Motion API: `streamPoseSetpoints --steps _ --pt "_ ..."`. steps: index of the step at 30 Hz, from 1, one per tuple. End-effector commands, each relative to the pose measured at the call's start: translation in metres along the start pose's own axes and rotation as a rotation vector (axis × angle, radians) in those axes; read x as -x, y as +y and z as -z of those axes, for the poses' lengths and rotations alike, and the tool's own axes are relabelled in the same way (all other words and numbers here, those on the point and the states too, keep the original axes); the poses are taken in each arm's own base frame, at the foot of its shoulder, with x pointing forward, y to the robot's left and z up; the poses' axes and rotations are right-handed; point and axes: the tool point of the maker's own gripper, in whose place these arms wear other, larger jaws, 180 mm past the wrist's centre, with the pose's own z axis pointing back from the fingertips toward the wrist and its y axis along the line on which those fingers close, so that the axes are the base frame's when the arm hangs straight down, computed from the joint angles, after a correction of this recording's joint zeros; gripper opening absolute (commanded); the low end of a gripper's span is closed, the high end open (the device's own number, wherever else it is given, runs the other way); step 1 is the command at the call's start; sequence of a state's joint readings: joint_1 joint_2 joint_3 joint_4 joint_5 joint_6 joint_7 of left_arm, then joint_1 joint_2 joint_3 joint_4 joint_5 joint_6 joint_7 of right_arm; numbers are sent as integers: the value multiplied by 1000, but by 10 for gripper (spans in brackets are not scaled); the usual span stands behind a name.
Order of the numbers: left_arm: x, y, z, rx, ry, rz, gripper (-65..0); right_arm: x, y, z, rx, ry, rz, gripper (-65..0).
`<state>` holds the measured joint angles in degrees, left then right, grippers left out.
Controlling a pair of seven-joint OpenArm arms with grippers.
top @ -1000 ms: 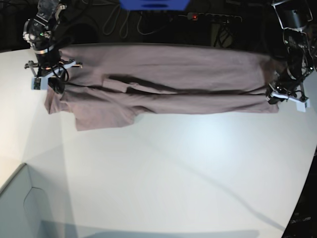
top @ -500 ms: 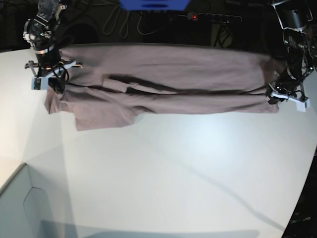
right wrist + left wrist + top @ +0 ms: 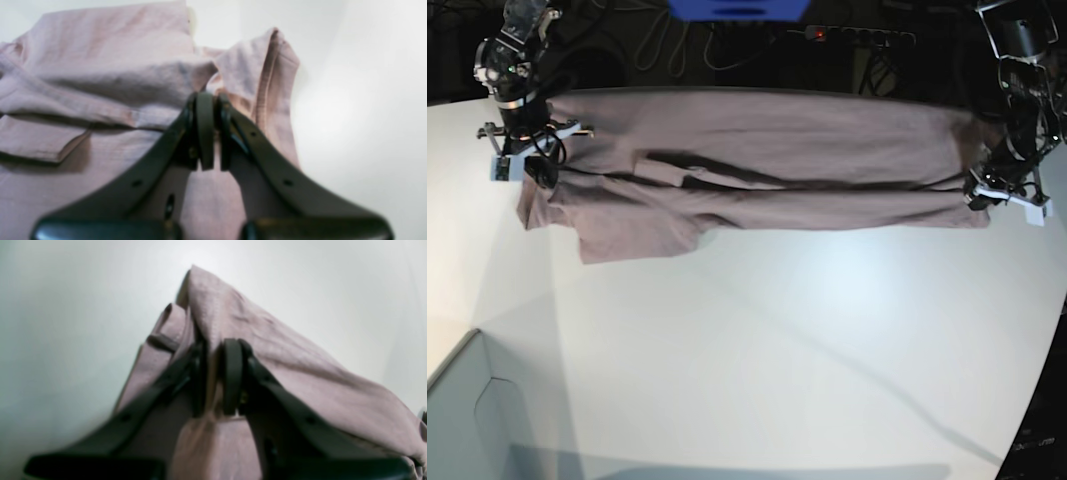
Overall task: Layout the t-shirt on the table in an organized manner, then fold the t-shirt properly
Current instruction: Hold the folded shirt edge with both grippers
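The pink-mauve t-shirt (image 3: 757, 160) lies stretched in a long band across the far side of the white table (image 3: 807, 340), with a sleeve hanging toward me at the left. My left gripper (image 3: 976, 196), on the base view's right, is shut on the shirt's end; in the left wrist view (image 3: 215, 376) the fabric (image 3: 283, 350) is pinched between its fingers. My right gripper (image 3: 537, 172), on the base view's left, is shut on the other end; in the right wrist view (image 3: 211, 130) it pinches a fold of the shirt (image 3: 100, 73).
A pale grey box corner (image 3: 467, 420) sits at the near left. Cables and a power strip (image 3: 857, 36) lie in the dark behind the table's far edge. The table's curved edge runs down the right side (image 3: 1052, 330).
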<state>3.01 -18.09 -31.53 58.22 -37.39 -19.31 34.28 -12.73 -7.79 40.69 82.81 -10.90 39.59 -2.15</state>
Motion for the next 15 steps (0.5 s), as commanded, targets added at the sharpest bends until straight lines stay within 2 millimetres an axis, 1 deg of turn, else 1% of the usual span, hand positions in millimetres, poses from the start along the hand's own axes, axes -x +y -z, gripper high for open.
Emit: streamPoseSetpoints --steps 1,3,4,5,6,8,10,12,15 --pt "-6 5 -2 -21 0 13 -550 -14 0 0 -4 -51 0 -650" --pt "-6 5 -2 -21 -1 14 -547 -13 0 0 -4 -50 0 -650" --pt "-6 5 -2 -21 -1 14 -530 -13 0 0 -4 -50 0 -650" --pt "-6 5 -2 -21 -1 14 -498 -13 0 0 -4 -48 0 -650" --pt "-6 5 -2 -21 0 14 -450 -13 0 0 -4 -48 0 -635" --pt "-6 5 -3 -21 1 17 -351 -14 -1 0 -4 -49 -1 -585" --pt "-6 5 -4 -20 0 20 -282 -11 -1 -2 -3 -44 -3 -526" --pt "-6 5 -4 -19 -2 19 -275 -12 -2 -4 -1 -47 -6 -467" --pt "-6 5 -4 -19 -2 19 -274 -12 -2 -4 0 -48 -7 -409"
